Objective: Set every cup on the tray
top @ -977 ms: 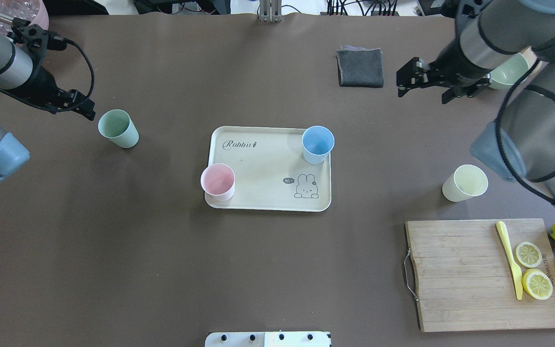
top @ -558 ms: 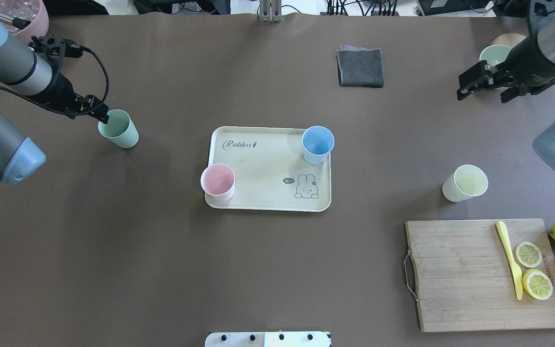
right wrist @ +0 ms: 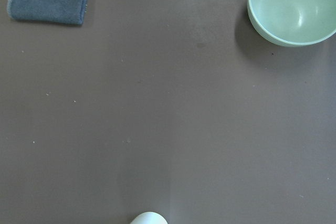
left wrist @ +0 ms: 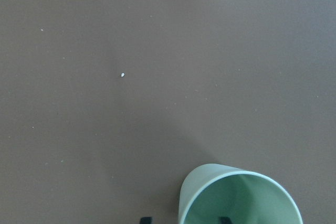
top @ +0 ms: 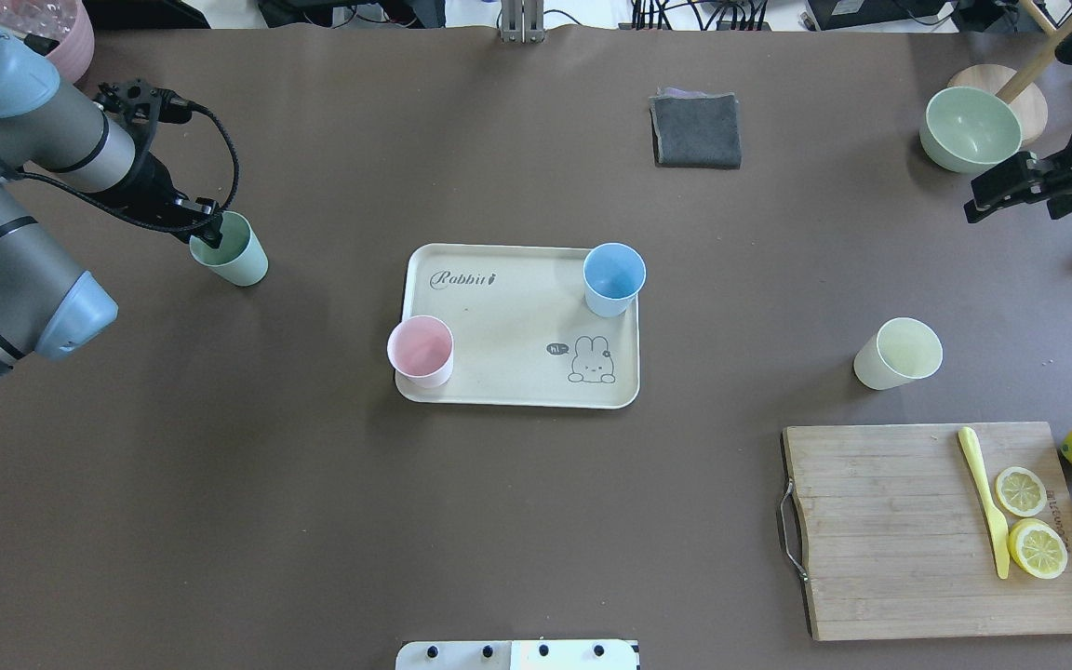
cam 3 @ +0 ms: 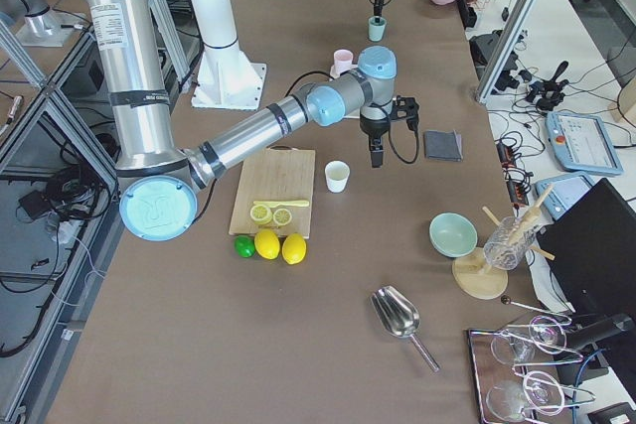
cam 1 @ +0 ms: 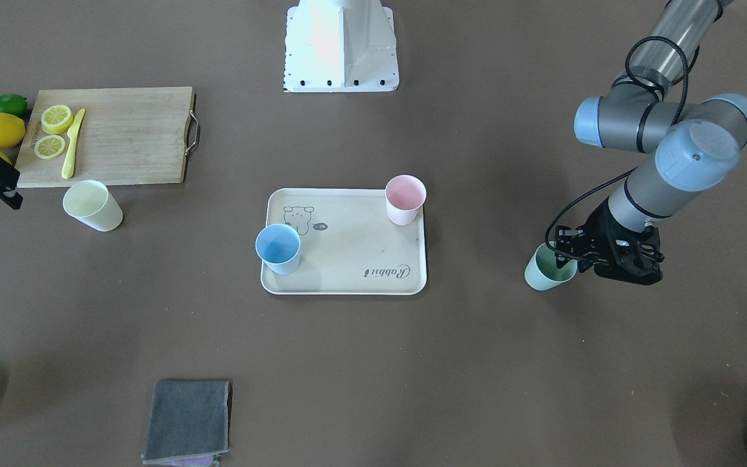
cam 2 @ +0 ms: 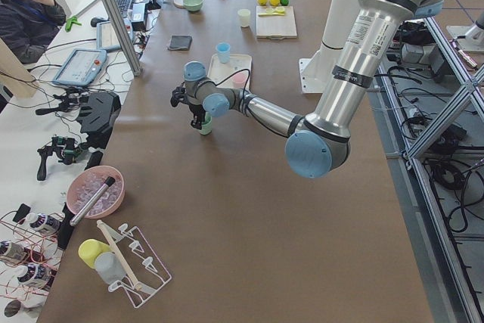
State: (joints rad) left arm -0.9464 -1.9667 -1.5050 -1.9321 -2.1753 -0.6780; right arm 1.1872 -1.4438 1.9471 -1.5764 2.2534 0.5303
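Left gripper [top: 208, 233] descended onto mint green matte tumbler [top: 240, 262]
Jaws stood open astride its rim; grasp in hand; closing, then carriage to cream rectangular tray [top: 508, 326], judged next.

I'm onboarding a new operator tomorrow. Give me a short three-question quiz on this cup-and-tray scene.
1. How many cups stand on the tray?
2. True or false: the yellow cup stands off the tray.
3. The left gripper straddles the rim of which cup? A pink, B mint green, C blue.
Key: 1. Two: the pink cup and the blue cup. 2. True. 3. B, the mint green cup.
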